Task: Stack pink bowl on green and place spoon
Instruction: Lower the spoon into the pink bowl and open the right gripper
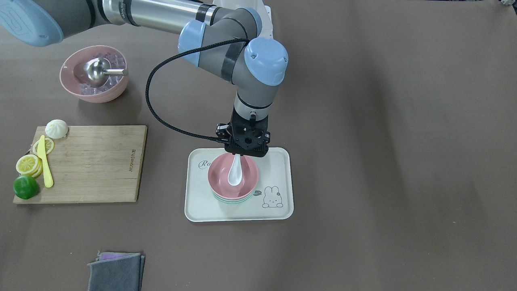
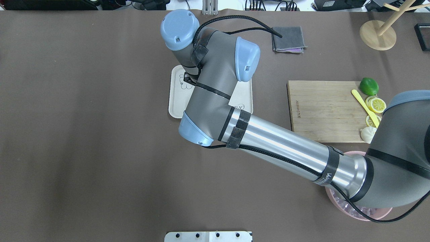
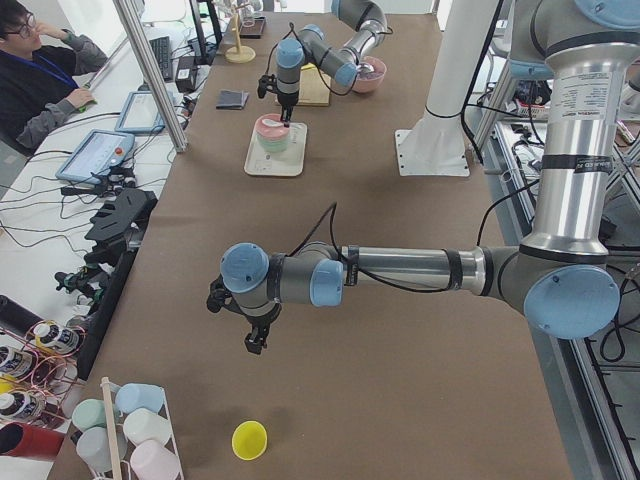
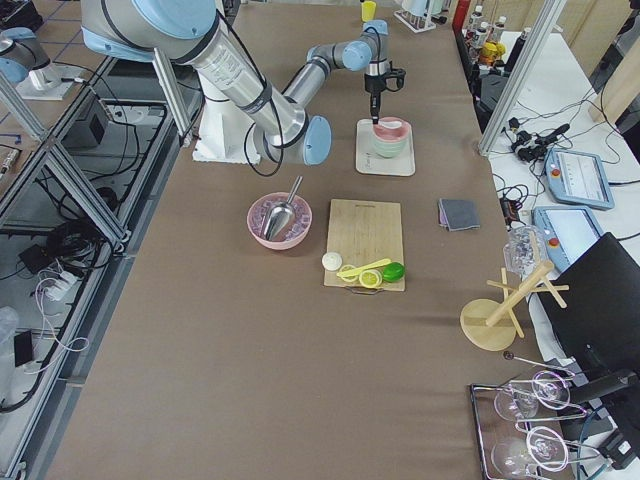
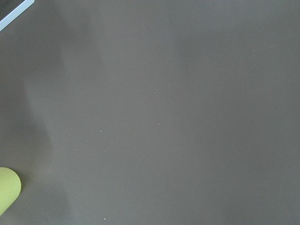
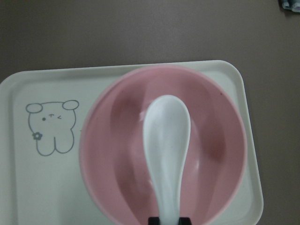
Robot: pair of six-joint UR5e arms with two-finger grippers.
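Our right gripper (image 1: 245,152) clasps the spoon (image 1: 234,173) by its handle at the pink bowl (image 1: 218,178)'s 12 o'clock rim in the front view, with the scoop inside it. That bowl sits in the green bowl (image 1: 227,201) on the tray (image 1: 242,212). Whether our left gripper (image 3: 254,340) has its jaws parted, we cannot tell.

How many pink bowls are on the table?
2. One pink bowl sits on the green bowl on the tray, with the spoon in it; the second pink bowl, with a metal scoop, stands near the cutting board.
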